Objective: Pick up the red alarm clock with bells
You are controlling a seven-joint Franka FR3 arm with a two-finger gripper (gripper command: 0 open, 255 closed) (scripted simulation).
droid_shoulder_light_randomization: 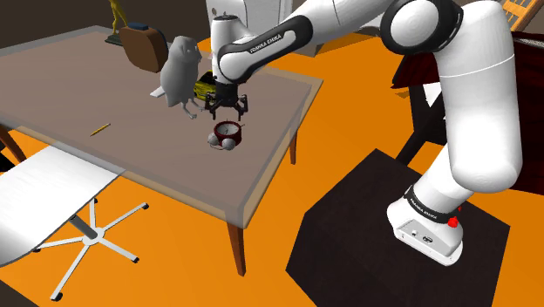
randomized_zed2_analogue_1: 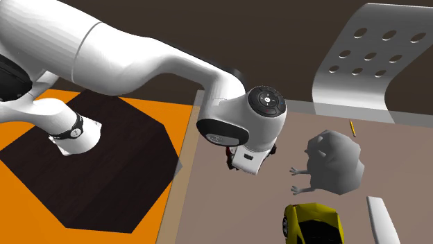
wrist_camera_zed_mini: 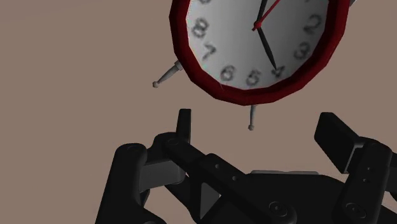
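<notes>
Near the grey bird figure, the red alarm clock lies face-up; the pincer hovers above, open and empty. Seemingly the approach step: next, lower and straddle its rim.

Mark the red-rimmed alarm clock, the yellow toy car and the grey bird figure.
Red-rimmed alarm clock (wrist_camera_zed_mini: pixel 229 44): wrist view, on its dial.
Yellow toy car (randomized_zed2_analogue_1: pixel 313 222): second exterior view, on its top.
Grey bird figure (droid_shoulder_light_randomization: pixel 180 74): shoulder view, on its body.
</notes>
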